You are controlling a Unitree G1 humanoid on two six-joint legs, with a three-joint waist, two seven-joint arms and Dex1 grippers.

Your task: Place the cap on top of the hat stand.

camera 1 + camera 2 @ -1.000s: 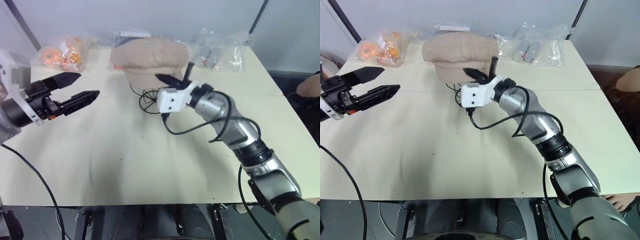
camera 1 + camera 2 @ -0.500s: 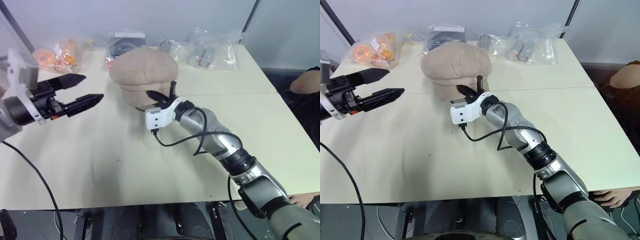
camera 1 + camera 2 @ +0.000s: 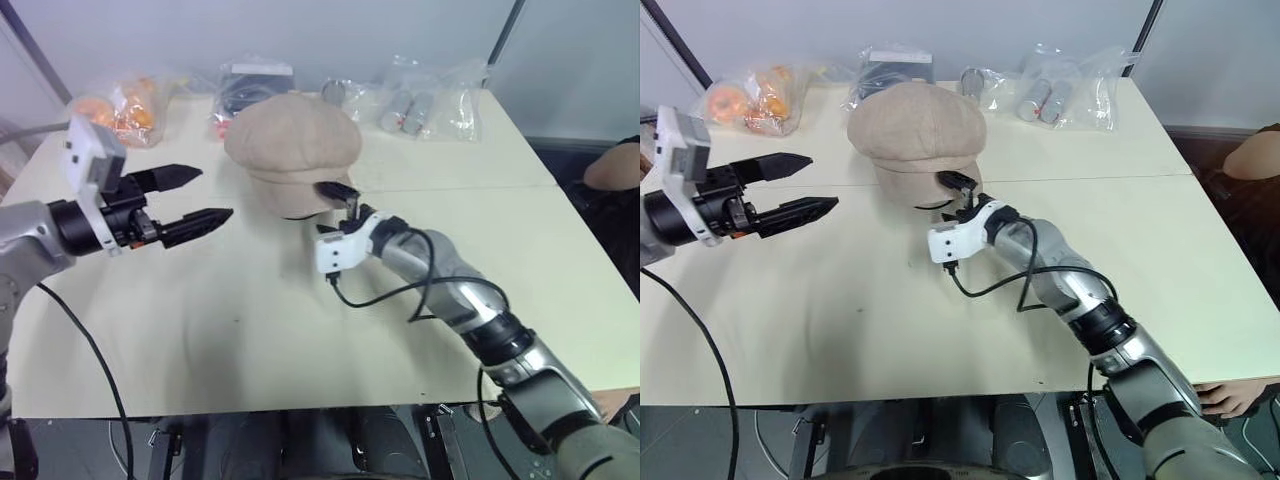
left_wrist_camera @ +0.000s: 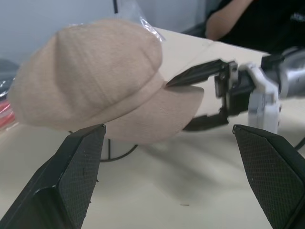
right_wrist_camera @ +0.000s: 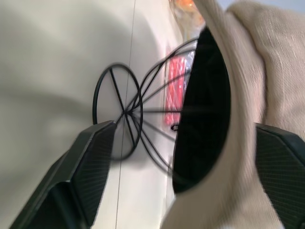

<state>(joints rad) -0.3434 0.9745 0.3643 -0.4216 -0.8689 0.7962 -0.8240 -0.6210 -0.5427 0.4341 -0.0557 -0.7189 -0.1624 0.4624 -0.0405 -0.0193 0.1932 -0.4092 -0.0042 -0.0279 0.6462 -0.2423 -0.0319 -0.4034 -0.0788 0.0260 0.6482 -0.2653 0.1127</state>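
Beige fabric draws the eye from the head camera: the cap point(image 3: 292, 146) sits over the hat stand point(image 5: 143, 124) at the far middle of the table point(image 3: 250, 330), brim toward the robot. The right gripper point(image 3: 340, 200) is at the brim, one finger above it and one below, jaws spread and not pinching. The left gripper point(image 3: 195, 197) hangs wide open well to the side, holding nothing.

From the left wrist, the cap looks settled on the wire frame, the ring base peeking out beneath, and the right gripper's fingers straddle the brim edge.

From the right wrist, the stand's black wires and round base run up into the cap's dark hollow.

I'd judge the placing done; what remains is backing the right arm away without dragging the brim, then adjusting the cap with the left gripper.
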